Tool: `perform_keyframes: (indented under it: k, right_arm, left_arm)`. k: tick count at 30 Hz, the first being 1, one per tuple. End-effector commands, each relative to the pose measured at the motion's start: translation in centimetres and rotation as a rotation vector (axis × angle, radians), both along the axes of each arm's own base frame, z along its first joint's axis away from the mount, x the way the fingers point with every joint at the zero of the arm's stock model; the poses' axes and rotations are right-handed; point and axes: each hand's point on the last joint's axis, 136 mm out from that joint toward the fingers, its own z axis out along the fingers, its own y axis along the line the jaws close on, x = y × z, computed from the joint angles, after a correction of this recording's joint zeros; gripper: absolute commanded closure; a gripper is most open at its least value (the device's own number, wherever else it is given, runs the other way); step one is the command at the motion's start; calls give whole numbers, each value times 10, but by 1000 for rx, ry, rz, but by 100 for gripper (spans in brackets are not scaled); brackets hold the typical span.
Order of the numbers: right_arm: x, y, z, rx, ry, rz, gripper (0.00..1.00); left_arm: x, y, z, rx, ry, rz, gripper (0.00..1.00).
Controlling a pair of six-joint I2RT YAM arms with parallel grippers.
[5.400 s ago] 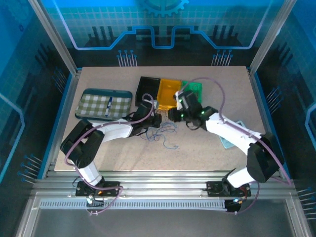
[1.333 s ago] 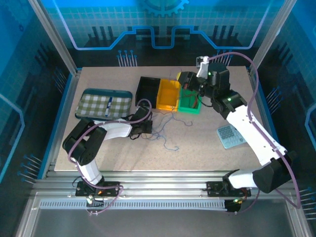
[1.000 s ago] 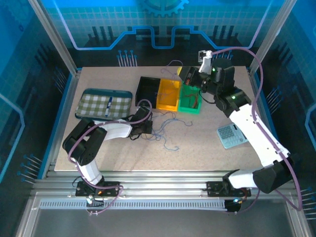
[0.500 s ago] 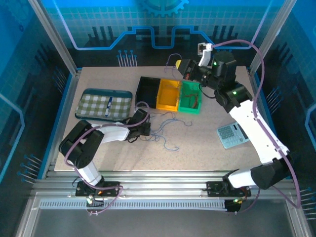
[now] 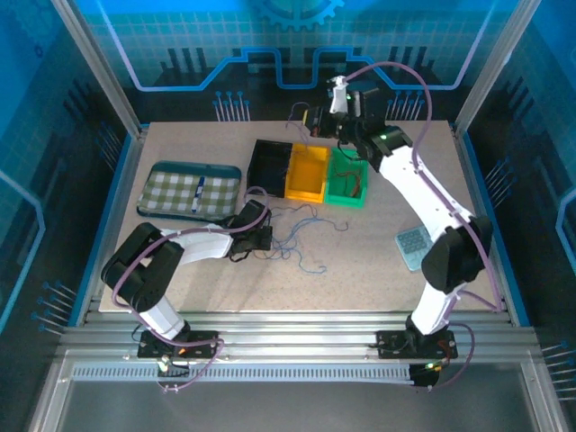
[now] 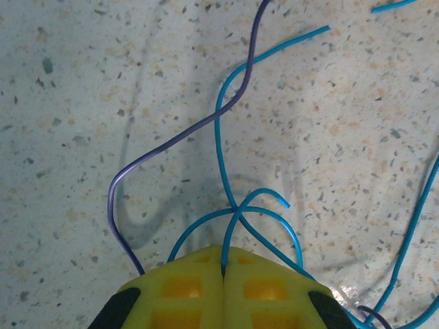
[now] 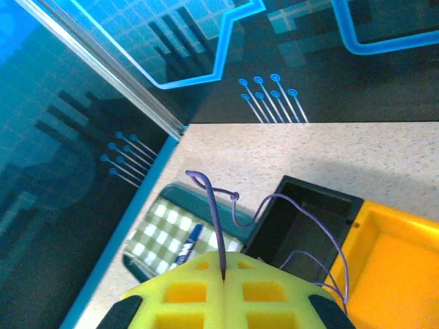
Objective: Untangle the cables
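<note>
On the speckled beige tabletop (image 5: 360,279), the thin, curly cables (image 5: 301,241) sprawl near the centre. The left gripper (image 6: 223,264) has its yellow pads pinched together on a blue wire (image 6: 218,137). The raised right gripper (image 7: 223,271) pinches a purple wire (image 7: 215,219).

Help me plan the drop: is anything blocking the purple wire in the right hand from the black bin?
Nothing visible. The right hand pinches the purple wire in open air; only the wire's own loops hang between it and the black bin.
</note>
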Motion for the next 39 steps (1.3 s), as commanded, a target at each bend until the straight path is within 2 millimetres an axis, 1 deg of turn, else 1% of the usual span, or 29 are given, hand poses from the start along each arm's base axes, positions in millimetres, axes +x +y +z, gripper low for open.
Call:
perform_keyframes:
  k: [1, 7, 10, 14, 17, 24, 30, 39]
  right_arm:
    - [18, -10, -7, -95, -28, -35, 100]
    - [35, -10, -35, -156, 8, -53, 100]
    - [41, -14, -50, -188, 36, -84, 100]
    - [44, -21, -65, -249, 48, -114, 100]
    - [46, -30, -70, -302, 41, -135, 100]
    - [52, -54, -66, -380, 16, -209, 100]
    - [53, -67, -59, -378, 6, -251, 100]
    - [55, -75, -44, -355, -26, -286, 100]
  left_arm:
    - [2, -2, 9, -18, 7, 7, 100]
    - [2, -1, 8, -10, 11, 15, 100]
    - [3, 0, 9, -9, 5, 17, 100]
    - [5, -2, 7, -6, 14, 14, 100]
    - [6, -3, 7, -4, 14, 13, 100]
    - [7, -5, 6, -8, 17, 17, 100]
    - [9, -5, 5, -8, 20, 22, 100]
    - [9, -6, 6, -7, 17, 20, 100]
